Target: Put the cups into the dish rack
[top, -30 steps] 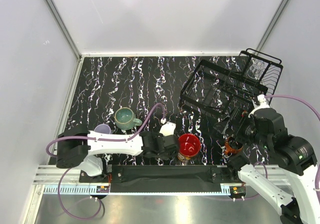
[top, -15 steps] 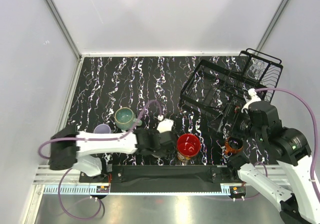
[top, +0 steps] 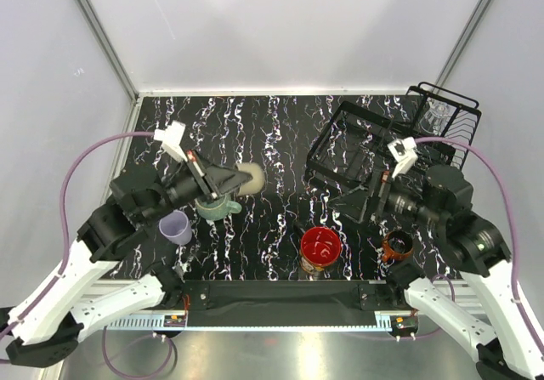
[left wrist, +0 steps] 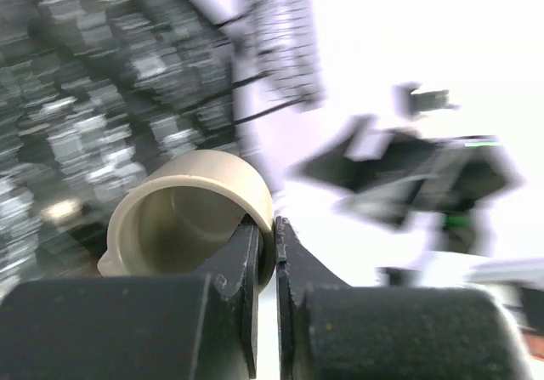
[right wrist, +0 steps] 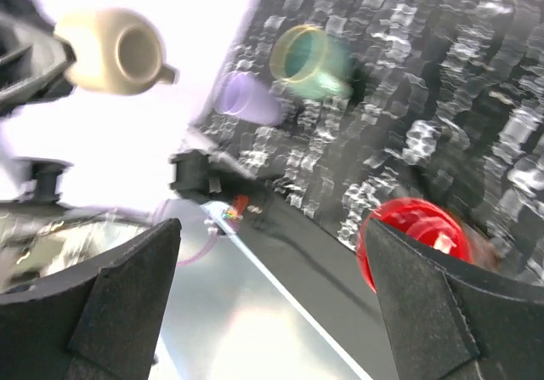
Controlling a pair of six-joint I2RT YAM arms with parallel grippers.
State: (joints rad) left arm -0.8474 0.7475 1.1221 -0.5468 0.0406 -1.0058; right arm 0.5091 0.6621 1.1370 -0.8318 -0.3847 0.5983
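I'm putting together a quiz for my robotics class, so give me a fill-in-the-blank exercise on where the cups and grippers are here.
The left gripper pinches the beige mug by its ____.
The only cup inside the dish rack is the ____.
The right gripper is ____.
The small orange mug stands on the ____.
Missing words: rim; clear glass; open; table.
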